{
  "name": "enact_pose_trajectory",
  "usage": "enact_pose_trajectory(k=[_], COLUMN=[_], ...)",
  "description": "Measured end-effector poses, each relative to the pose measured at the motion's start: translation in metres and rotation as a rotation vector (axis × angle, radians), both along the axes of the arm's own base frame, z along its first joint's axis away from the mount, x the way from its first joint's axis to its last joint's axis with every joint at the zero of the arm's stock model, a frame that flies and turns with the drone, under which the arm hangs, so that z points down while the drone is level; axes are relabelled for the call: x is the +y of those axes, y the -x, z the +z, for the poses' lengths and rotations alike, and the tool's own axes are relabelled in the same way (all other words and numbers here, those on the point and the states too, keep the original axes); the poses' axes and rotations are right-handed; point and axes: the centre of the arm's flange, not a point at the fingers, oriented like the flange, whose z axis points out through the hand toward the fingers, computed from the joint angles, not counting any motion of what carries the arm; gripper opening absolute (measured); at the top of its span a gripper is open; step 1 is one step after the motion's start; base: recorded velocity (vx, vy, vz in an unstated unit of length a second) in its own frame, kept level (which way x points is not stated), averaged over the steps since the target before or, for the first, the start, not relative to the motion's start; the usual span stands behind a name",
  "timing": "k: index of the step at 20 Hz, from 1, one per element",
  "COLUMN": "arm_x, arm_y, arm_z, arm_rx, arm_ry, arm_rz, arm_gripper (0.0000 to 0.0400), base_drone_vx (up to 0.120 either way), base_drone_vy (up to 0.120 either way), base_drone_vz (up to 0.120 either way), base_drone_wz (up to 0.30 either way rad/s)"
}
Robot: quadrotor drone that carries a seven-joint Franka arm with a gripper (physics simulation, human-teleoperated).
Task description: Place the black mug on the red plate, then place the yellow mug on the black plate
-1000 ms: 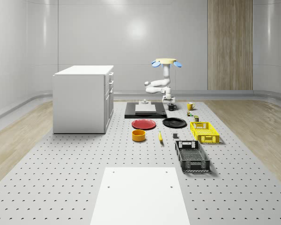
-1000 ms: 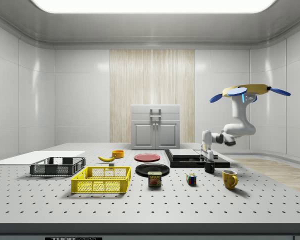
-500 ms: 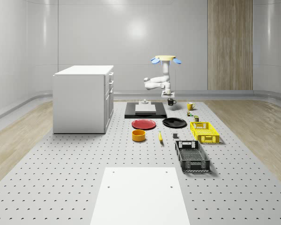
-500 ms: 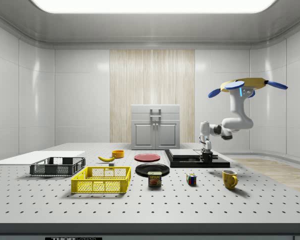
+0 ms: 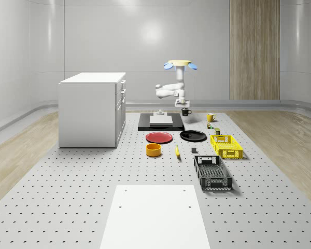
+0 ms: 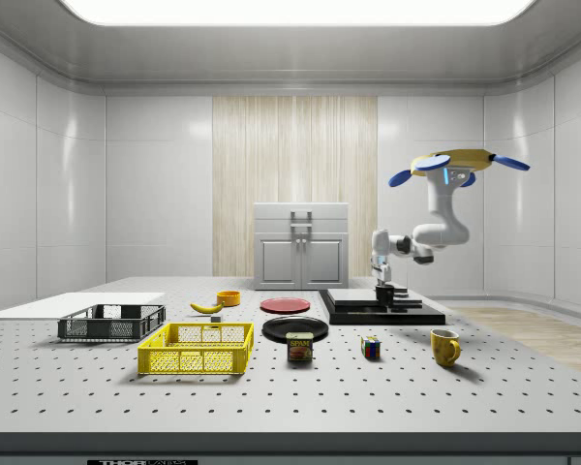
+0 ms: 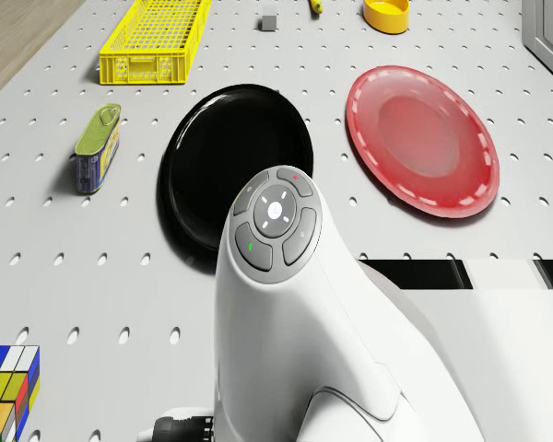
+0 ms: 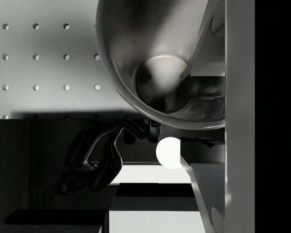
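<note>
So the drone (image 6: 457,161) hovers past the table's far end, arm reaching down, and the two-finger gripper (image 6: 384,282) is clamped on the glossy black mug (image 5: 185,111), held in the air above the black slab tray (image 6: 368,308). The round red plate (image 5: 159,137) sits well apart, beside the round black plate (image 5: 193,136). Risk as I see it: the mug gets pinched by its rim, so a swing could slip it loose, or it lands on the wrong plate
</note>
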Motion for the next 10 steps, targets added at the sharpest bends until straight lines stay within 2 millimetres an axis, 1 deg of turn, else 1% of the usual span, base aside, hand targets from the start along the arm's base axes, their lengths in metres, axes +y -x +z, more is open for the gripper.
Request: enact_pose_trajectory(k=[10], arm_x=[0.0000], arm_y=[0.0000], arm_z=[-0.0004], arm_rx=[0.000], arm_ry=[0.000], arm_rz=[0.000], arm_gripper=[0.0110], base_drone_vx=[0.120], base_drone_vy=[-0.120], base_drone_vz=[0.000], base_drone_wz=[0.000])
